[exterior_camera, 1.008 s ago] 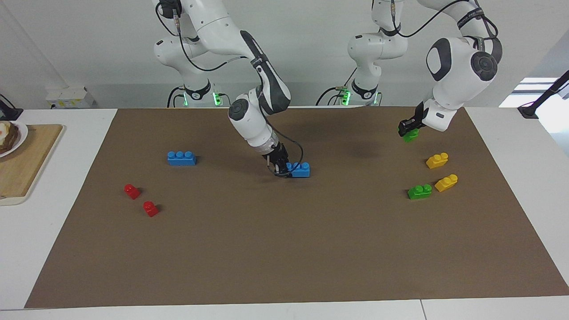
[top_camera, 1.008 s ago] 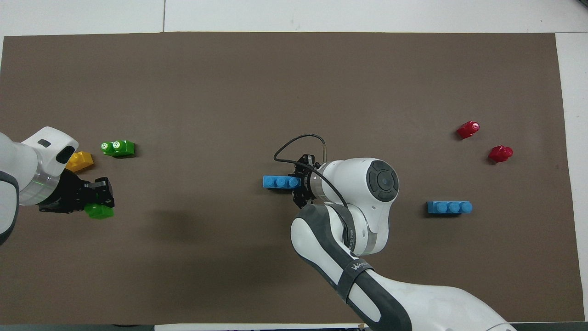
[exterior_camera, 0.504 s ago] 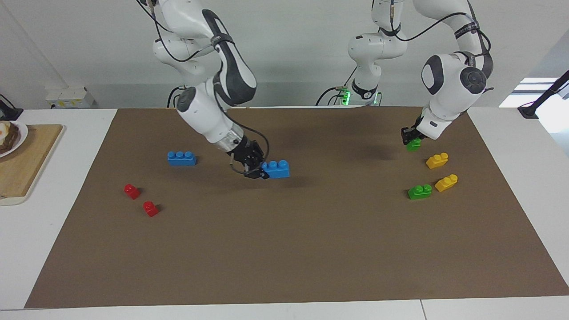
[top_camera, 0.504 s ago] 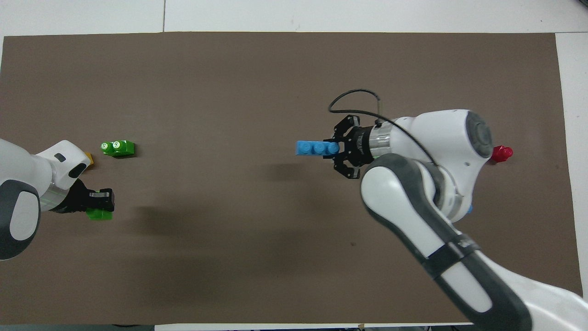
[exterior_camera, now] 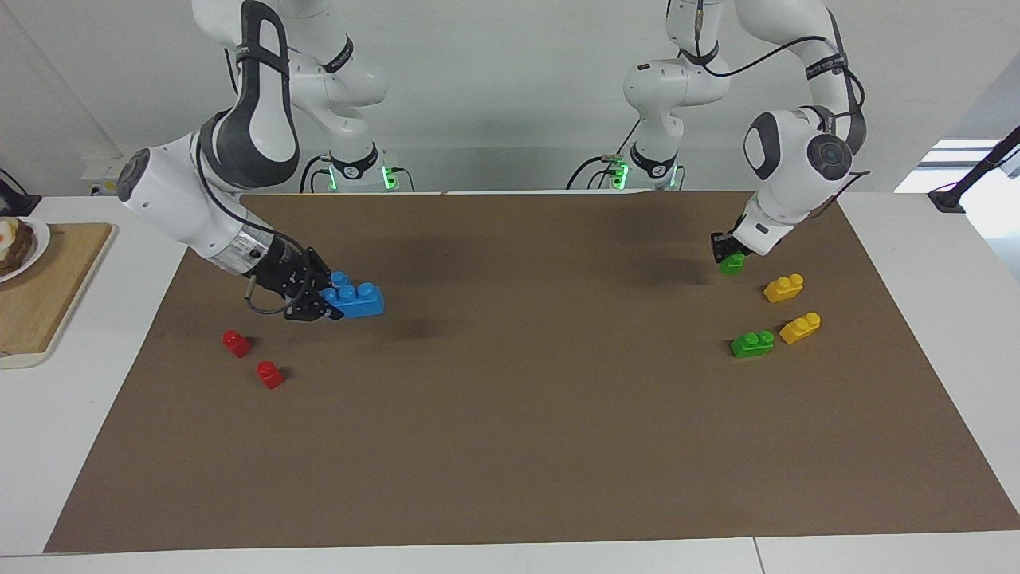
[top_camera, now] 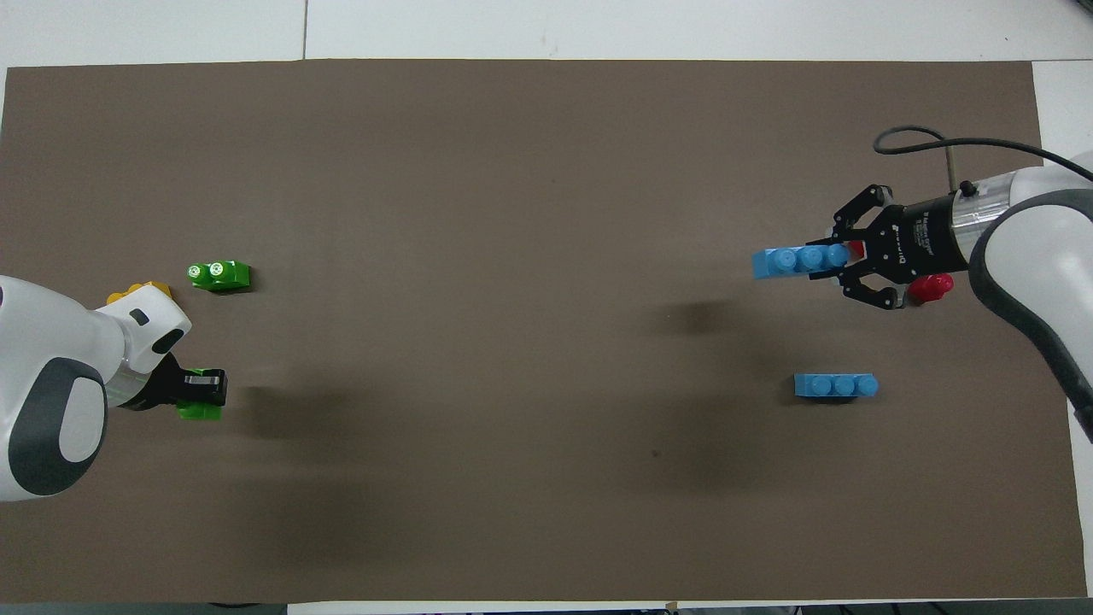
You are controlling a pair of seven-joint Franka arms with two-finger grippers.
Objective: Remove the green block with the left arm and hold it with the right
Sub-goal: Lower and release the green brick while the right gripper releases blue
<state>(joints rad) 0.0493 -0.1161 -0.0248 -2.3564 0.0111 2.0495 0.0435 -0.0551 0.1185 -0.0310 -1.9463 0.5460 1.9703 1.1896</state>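
Observation:
My left gripper (exterior_camera: 728,249) is shut on a small green block (exterior_camera: 731,264) and holds it low over the mat at the left arm's end, beside the yellow bricks; both show in the overhead view, the gripper (top_camera: 201,389) and the block (top_camera: 199,411). A second green block (exterior_camera: 752,344) (top_camera: 219,274) lies loose on the mat. My right gripper (exterior_camera: 319,296) (top_camera: 841,260) is shut on a blue three-stud brick (exterior_camera: 356,300) (top_camera: 798,259), held above the mat near the red bricks.
Two yellow bricks (exterior_camera: 783,288) (exterior_camera: 800,328) lie by the second green block. Two red bricks (exterior_camera: 237,343) (exterior_camera: 270,374) and another blue brick (top_camera: 835,386) lie at the right arm's end. A wooden board (exterior_camera: 48,295) with a plate (exterior_camera: 20,247) sits off the mat.
My right arm swung the blue brick from the middle of the mat toward its own end. My left gripper shifted slightly and lower with the green block.

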